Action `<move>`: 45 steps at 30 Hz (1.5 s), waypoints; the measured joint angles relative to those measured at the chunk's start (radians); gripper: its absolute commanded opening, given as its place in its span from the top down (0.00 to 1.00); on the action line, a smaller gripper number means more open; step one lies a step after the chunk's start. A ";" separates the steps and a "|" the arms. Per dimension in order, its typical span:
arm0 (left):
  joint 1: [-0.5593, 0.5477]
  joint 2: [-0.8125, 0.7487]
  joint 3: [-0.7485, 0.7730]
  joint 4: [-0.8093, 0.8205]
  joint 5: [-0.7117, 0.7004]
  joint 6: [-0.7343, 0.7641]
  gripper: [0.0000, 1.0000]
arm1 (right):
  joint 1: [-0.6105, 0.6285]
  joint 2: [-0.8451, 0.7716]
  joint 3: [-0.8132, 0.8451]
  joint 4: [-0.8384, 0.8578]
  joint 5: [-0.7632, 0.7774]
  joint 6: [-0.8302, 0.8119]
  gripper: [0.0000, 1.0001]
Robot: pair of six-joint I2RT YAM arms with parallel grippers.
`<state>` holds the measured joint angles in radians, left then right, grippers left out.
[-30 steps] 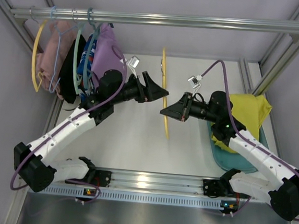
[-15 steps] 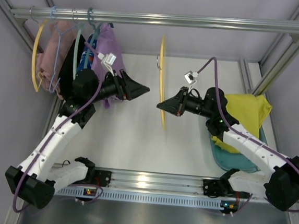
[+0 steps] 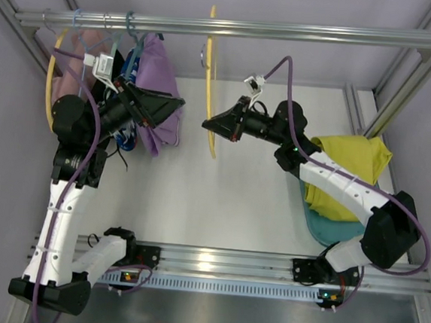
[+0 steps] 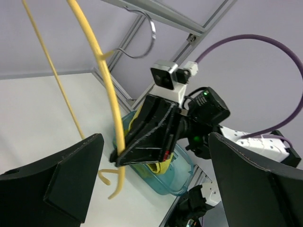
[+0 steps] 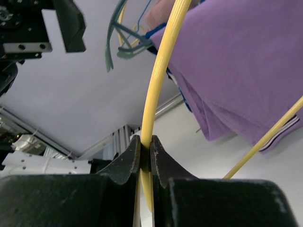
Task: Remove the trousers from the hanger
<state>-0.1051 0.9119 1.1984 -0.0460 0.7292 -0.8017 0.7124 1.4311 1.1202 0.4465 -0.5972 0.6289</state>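
Note:
The thin yellow hanger (image 3: 211,78) is bare and held upright, its top close to the rail (image 3: 302,33) in the top view. My right gripper (image 3: 208,124) is shut on its lower arm. The right wrist view shows the jaws (image 5: 146,146) pinching the yellow bar (image 5: 163,61). My left gripper (image 3: 179,107) is open and empty, a little left of the hanger. In the left wrist view the hanger (image 4: 105,80) and its metal hook (image 4: 144,42) hang ahead of my open left gripper (image 4: 156,137). The yellow trousers (image 3: 351,162) lie bunched in the teal basket (image 3: 323,228).
Several garments hang at the rail's left end, among them a purple one (image 3: 159,77) on teal hangers (image 3: 128,33). A second yellow hanger (image 3: 51,79) hangs at the far left. The cage posts (image 3: 403,87) and walls close in both sides.
My right gripper has carried the yellow hanger up and to the left, toward the rail. My left arm has pulled back left, toward the hanging clothes, with its gripper still open.

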 measured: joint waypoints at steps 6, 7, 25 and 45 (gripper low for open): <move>0.005 0.001 0.034 0.002 0.013 -0.021 0.01 | 0.011 0.153 0.159 0.020 0.013 -0.042 1.00; 0.008 0.001 0.034 0.002 0.013 -0.027 0.02 | 0.011 0.185 0.188 0.022 0.013 -0.051 1.00; 0.019 -0.034 -0.009 0.010 0.015 -0.082 0.01 | 0.012 0.426 0.463 0.032 0.026 -0.055 1.00; 0.019 -0.046 -0.027 0.022 0.010 -0.092 0.01 | 0.014 0.498 0.565 -0.006 0.040 0.300 1.00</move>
<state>-0.0856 0.8661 1.1713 -0.0242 0.7387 -0.8932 0.7269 1.9293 1.6852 0.4400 -0.5575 0.9291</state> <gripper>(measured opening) 0.985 0.050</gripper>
